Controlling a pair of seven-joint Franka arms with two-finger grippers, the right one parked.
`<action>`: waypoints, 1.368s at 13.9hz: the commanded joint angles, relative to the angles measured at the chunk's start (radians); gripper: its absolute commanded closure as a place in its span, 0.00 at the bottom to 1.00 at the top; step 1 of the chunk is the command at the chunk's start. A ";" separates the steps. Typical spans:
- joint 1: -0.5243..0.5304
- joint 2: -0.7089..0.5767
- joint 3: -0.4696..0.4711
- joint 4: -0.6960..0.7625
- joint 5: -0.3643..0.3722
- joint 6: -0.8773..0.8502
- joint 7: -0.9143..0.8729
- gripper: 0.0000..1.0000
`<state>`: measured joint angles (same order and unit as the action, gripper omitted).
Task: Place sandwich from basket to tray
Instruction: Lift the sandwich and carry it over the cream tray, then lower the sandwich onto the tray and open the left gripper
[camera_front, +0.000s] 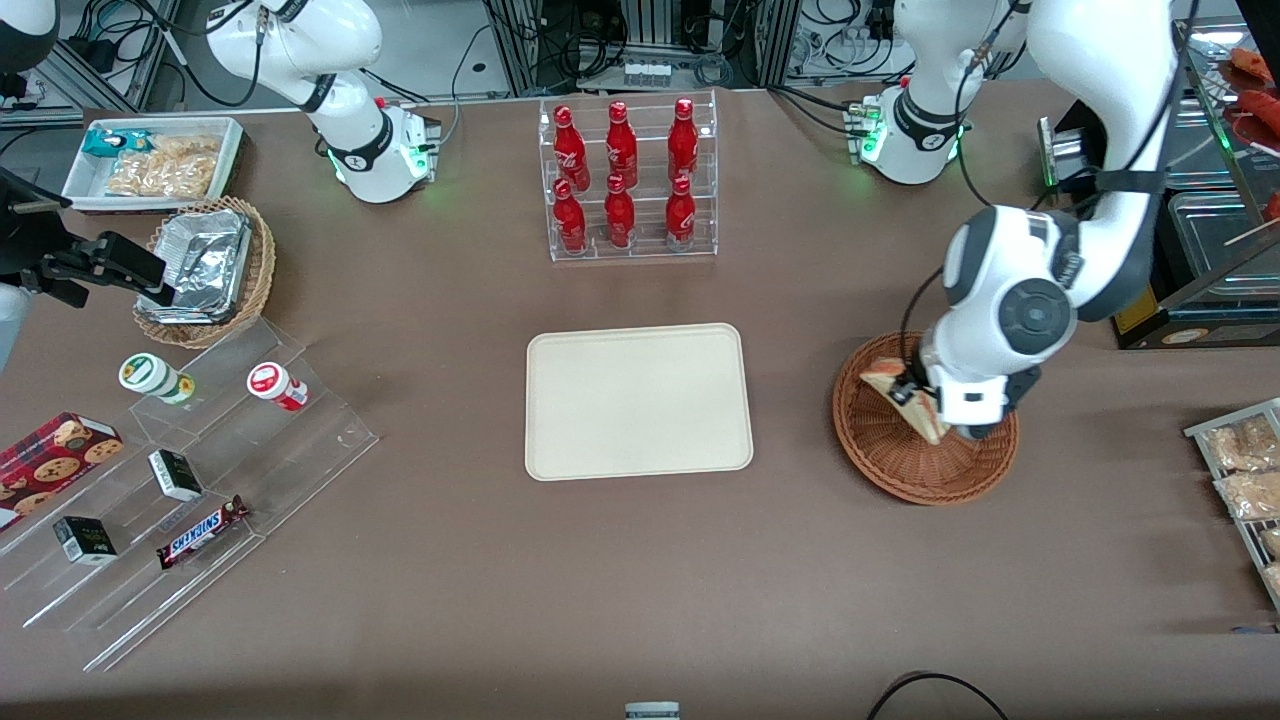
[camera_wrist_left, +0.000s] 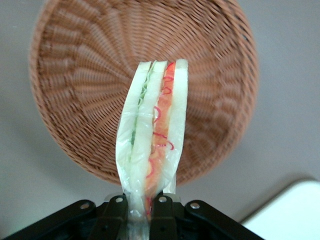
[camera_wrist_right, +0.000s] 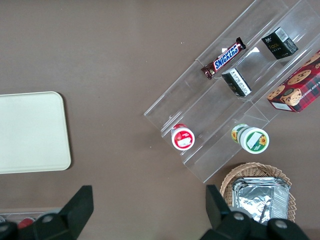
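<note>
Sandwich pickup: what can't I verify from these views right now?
- End effector: shut on the sandwich; front view, the arm covers its fingertips.
- Basket: front view, arm hides part of its floor.
- Tray: wrist view, cut off by the edge.
- Sandwich clearance above basket: unclear.

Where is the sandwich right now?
The sandwich is pinched in the gripper, held up over the basket, toward the working arm's end of the table beside the tray.

gripper (camera_wrist_left: 141, 212): fingers clamp the sandwich's end | sandwich (camera_wrist_left: 155, 132): raised above basket (camera_wrist_left: 145, 55) | tray (camera_wrist_left: 290, 212): corner beside basket, apart
</note>
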<state>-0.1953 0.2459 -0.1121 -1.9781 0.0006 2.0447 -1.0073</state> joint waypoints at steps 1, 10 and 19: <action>-0.091 0.053 -0.001 0.083 0.009 -0.040 0.048 0.91; -0.329 0.220 -0.004 0.321 -0.036 -0.047 0.131 0.91; -0.504 0.449 -0.008 0.559 -0.034 -0.031 -0.007 0.91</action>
<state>-0.6797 0.6411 -0.1304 -1.4935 -0.0268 2.0305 -0.9989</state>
